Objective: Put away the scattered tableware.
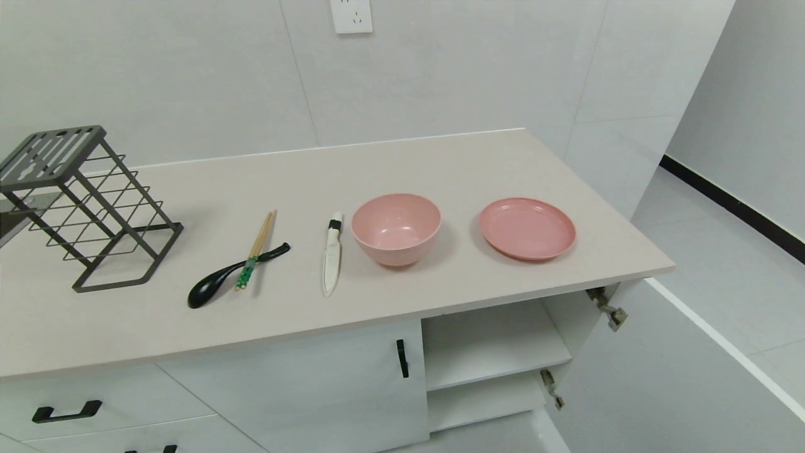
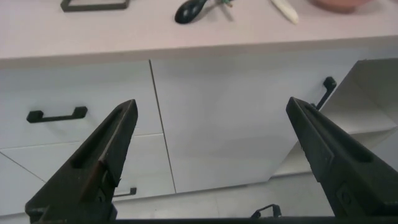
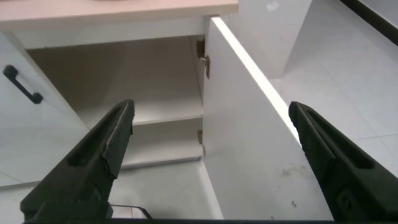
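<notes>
On the beige countertop [image 1: 440, 163] lie, from left to right, a black spoon [image 1: 220, 280] crossed by a pair of wooden chopsticks [image 1: 256, 248], a white knife [image 1: 331, 253], a pink bowl [image 1: 395, 228] and a pink plate [image 1: 527, 228]. My left gripper [image 2: 211, 109] hangs open below counter height, facing the shut cabinet fronts; the spoon [image 2: 189, 10] and the knife tip [image 2: 286, 10] show above it. My right gripper [image 3: 211, 111] is open too, held low in front of the open cabinet shelves [image 3: 155, 115]. Neither gripper holds anything.
A dark wire rack [image 1: 82, 201] stands at the counter's left end. Below the counter's right part a cabinet door [image 3: 249, 124] is swung open, showing two white shelves [image 1: 490, 343]. Drawers with black handles [image 1: 66, 412] sit at the left. Tiled floor lies to the right.
</notes>
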Controlling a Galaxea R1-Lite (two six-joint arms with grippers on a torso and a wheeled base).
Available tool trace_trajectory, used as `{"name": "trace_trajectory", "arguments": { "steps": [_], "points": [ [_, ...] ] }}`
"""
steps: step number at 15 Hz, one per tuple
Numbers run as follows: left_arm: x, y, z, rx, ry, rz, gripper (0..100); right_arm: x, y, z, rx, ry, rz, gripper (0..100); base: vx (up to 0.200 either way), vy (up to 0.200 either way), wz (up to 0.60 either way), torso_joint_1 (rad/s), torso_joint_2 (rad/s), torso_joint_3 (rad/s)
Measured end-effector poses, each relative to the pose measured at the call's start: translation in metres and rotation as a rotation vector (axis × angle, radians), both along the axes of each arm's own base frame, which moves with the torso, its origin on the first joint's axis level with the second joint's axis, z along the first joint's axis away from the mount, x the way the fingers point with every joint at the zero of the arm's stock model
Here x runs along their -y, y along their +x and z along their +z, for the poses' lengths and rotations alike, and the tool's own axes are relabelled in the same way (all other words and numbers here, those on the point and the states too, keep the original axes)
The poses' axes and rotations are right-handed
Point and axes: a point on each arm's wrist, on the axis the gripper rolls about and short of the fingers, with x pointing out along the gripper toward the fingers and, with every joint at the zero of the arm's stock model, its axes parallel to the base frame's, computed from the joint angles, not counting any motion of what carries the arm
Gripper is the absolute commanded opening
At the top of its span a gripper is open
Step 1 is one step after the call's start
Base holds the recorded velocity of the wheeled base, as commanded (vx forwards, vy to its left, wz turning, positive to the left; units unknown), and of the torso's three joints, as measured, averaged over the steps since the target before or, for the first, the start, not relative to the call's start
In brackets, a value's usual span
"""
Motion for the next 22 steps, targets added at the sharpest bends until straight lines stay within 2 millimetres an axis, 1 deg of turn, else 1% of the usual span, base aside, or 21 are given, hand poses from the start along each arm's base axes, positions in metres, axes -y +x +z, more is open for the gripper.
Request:
{"name": "trace_trajectory", "arguments": {
  "steps": [10,13,22],
  "points": [
    [0.0000,0.0000,0.0000,0.000,0.001,-0.001,100,0.0000,0.0000,0.0000,0.000,-0.004,0.003,100,0.000,0.000,0.00,0.290,-0.56,-0.266],
    [0.0000,0.0000,0.0000,0.000,0.001,-0.001,100,-0.0002,0.0000,-0.0004,-0.004,-0.012,0.005,100,0.000,0.200,0.00,0.196,-0.39,-0.185],
    [0.0001,0.0000,0.0000,0.000,0.001,-0.001,100,-0.0002,0.0000,-0.0003,-0.003,-0.013,-0.001,100,0.000,0.000,0.00,0.006,-0.01,-0.006]
  ]
}}
